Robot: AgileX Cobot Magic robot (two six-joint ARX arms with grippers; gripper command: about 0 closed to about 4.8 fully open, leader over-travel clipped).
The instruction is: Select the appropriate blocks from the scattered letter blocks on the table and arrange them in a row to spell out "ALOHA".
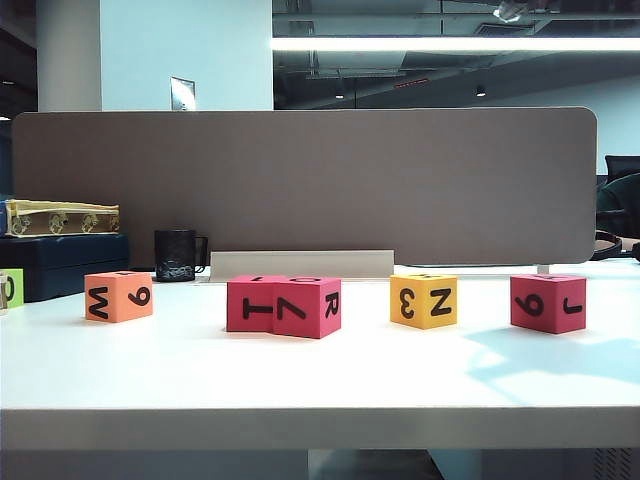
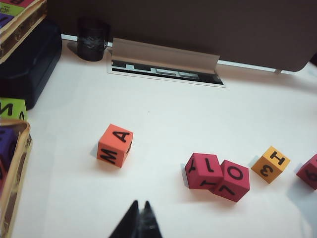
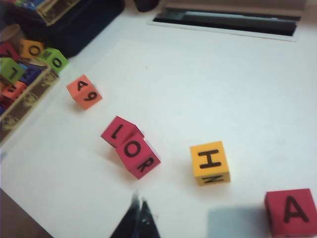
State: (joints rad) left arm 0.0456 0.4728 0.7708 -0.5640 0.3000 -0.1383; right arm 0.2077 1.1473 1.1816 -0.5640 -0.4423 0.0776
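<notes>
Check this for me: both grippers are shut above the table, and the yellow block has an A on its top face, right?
Not quite. The yellow block shows an H on top, as the right wrist view makes clear; the A tops are on the orange and far-right crimson blocks. The rest holds: the left gripper and right gripper are both shut above the table.

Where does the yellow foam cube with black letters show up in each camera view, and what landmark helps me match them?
Exterior view: the yellow foam cube stands right of centre on the white table, showing 3 and N.
Left wrist view: the cube sits far from the shut left gripper.
Right wrist view: the cube, H up, lies near the shut right gripper.
Shared landmark: the touching pair of crimson-pink cubes beside it.
</notes>
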